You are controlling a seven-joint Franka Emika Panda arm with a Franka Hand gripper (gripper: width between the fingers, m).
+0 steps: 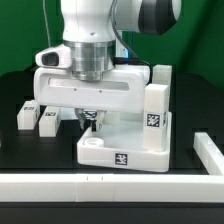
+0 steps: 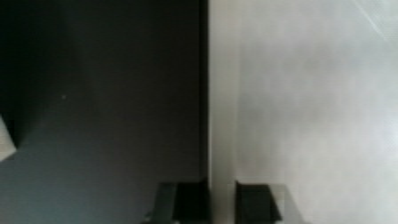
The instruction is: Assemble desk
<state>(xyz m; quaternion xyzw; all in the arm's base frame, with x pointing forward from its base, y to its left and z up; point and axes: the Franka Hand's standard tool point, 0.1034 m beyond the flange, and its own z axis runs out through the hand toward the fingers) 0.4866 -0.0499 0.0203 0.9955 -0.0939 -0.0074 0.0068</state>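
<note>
The top (image 1: pixel 100 158), lying flat with its long axis seemingly across the exterior view and one leg (image 1: pixel 157 100) pointing upright at its near right corner, is being pinched at its rim by the gripper (image 1: pixel 90 120).

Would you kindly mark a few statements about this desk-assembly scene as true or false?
1. A leg stands upright at the desk top's corner on the exterior view's right. True.
2. Loose legs lie on the table at the exterior view's left. True.
3. The gripper carries a leg high in the air. False: it is low by the desk top, with no leg between its fingers.
4. The desk top is black. False: it is white.
</note>
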